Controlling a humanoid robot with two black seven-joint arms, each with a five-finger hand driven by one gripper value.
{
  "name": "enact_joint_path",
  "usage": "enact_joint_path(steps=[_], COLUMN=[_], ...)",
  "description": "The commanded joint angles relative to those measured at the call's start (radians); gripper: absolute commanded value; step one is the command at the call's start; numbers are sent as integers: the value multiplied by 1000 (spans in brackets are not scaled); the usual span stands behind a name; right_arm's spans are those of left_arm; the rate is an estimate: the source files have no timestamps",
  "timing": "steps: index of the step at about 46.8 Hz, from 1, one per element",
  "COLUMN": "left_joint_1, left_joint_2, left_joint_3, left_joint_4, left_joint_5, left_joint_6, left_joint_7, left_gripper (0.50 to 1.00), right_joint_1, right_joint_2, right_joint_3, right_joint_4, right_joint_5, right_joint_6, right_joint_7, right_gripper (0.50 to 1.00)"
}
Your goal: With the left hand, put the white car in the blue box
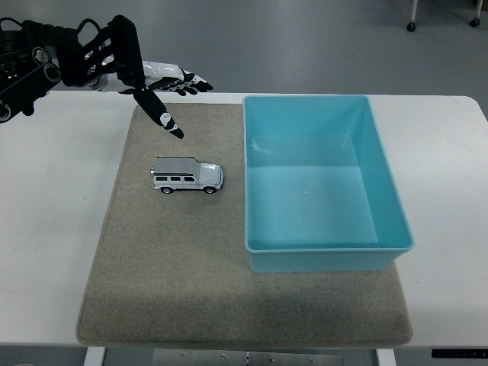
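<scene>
A small white toy car point(187, 176) stands on its wheels on the grey mat point(175, 259), left of the blue box point(385, 191). The box is open-topped and holds nothing. My left hand point(174, 95) hovers above the far left part of the mat, behind the car and apart from it. Its fingers are spread and hold nothing, with the thumb pointing down toward the car. The right arm does not show.
The mat lies on a white table point(53, 229), and the box stands on the mat's right half. Grey floor shows beyond the table's far edge.
</scene>
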Motion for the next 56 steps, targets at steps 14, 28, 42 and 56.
enact_joint_path(steps=[14,28,42,56], left_joint_1=[-3,-3,-6,-24], left_joint_2=[-6,-6,12,40], left_joint_3=[10,13,-22,-4], left_joint_4=[-89,-92,-151,-154], left_joint_5=[139,139,127,135], left_joint_6=[0,0,0,0], left_joint_7=[7,10,9,10], left_gripper=[1000,1000,1000,1000], right_joint_1=[0,2,0,0], right_joint_2=[0,0,0,0], right_joint_3=[0,0,0,0], right_joint_4=[0,0,0,0], right_joint_5=[0,0,0,0], right_joint_6=[0,0,0,0], right_joint_7=[0,0,0,0], right_gripper=[936,936,936,936])
